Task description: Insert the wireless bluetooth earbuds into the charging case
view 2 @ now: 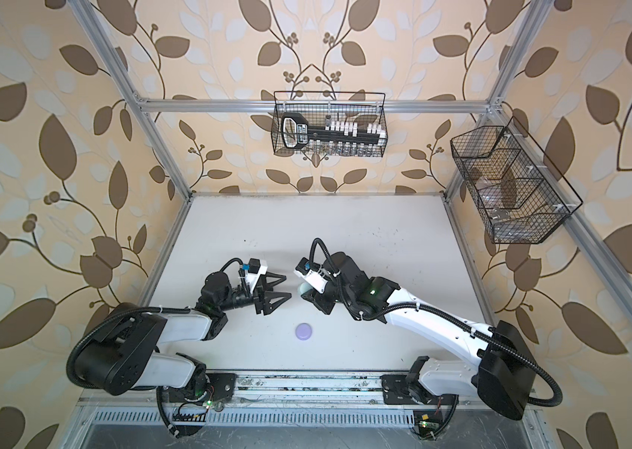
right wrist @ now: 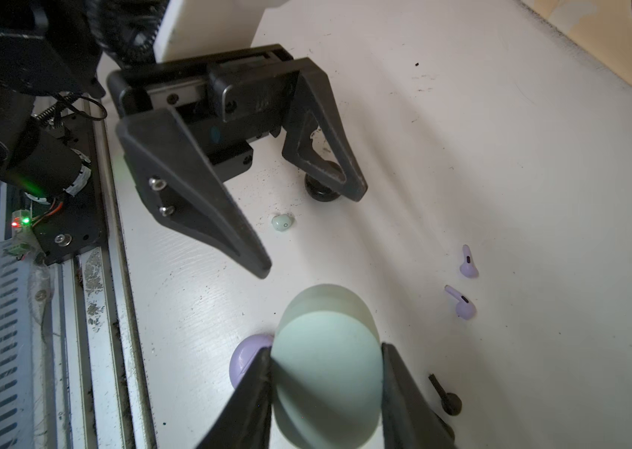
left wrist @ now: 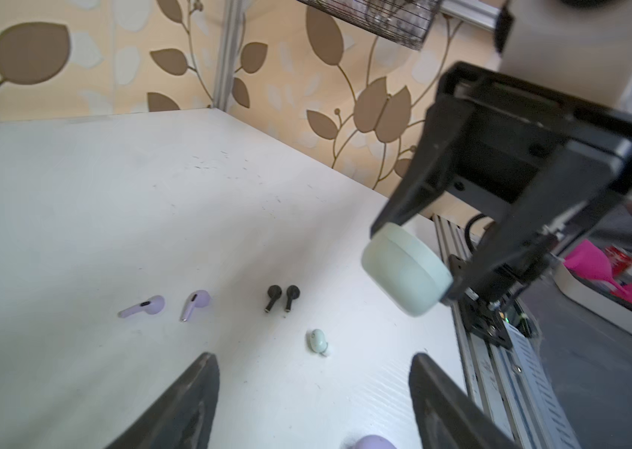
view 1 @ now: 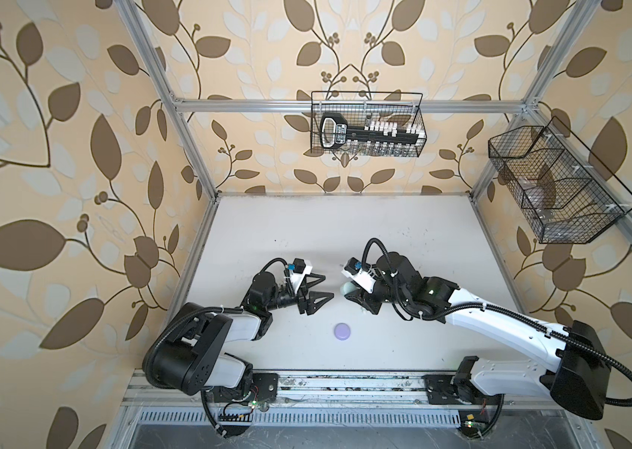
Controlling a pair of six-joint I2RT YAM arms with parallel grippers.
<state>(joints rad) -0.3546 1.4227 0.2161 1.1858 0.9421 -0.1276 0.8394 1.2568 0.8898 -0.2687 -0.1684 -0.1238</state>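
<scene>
Case (right wrist: 326,373) in claw (right wrist: 326,348), tool label (view 1: 340,132) illeg

- Both top views are looking steeply down from high above the table (view 1: 345,233), sharing nearly everything.
- Wrist views are facing each other, close, sharing the mint case (left wrist: 404,272).

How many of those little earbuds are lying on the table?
5: two lilac earbuds, two black earbuds beside them, one mint earbud apart. Others may be hidden.
</scene>
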